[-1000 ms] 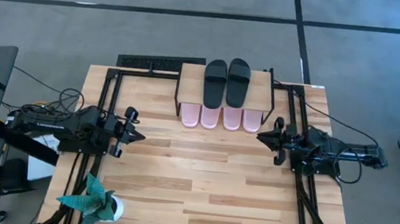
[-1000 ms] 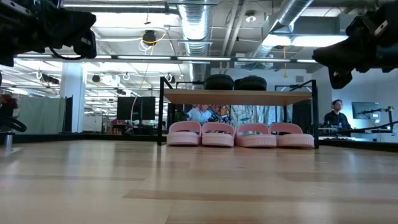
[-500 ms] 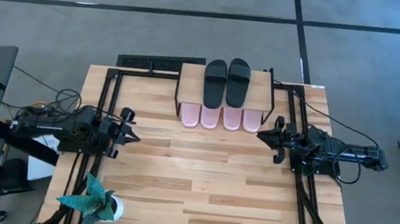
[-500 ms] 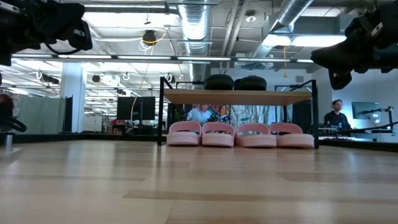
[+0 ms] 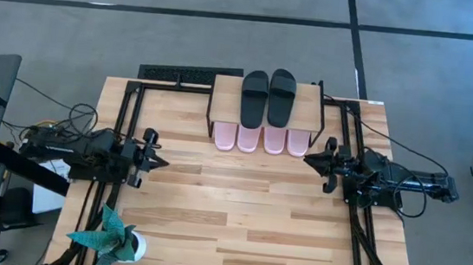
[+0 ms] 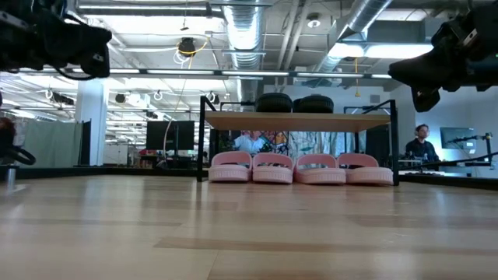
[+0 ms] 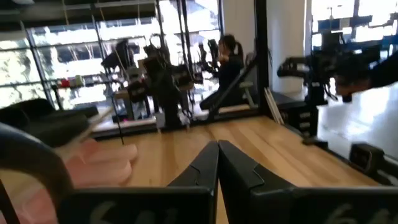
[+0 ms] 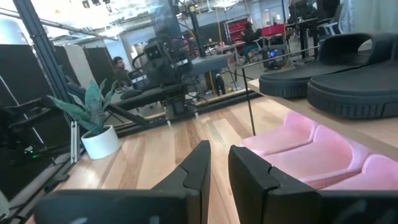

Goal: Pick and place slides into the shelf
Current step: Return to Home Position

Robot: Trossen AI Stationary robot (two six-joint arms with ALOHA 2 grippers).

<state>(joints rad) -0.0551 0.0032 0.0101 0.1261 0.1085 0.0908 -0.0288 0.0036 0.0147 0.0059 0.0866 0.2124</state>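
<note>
The shelf (image 5: 308, 109) stands at the middle of the table's far edge. A black pair of slides (image 5: 268, 97) lies on its wooden top. Several pale pink slides (image 5: 262, 139) sit side by side on the table under it, heels toward the near edge, as the low view shows (image 6: 299, 169). My left gripper (image 5: 161, 162) hovers shut near the table's left edge, pointing level toward the right. My right gripper (image 5: 307, 161) hovers by the shelf's right end, pointing left. Its fingers (image 8: 202, 165) stand a narrow gap apart with nothing between them.
A small potted plant (image 5: 113, 241) stands at the near left corner. A black flat bar (image 5: 177, 75) lies at the far left of the table. Black frame rails (image 5: 123, 139) run along both sides. People sit in the room beyond the shelf (image 6: 253, 142).
My left arm has barely moved, its gripper staying shut. The slides and the shelf have kept their places.
</note>
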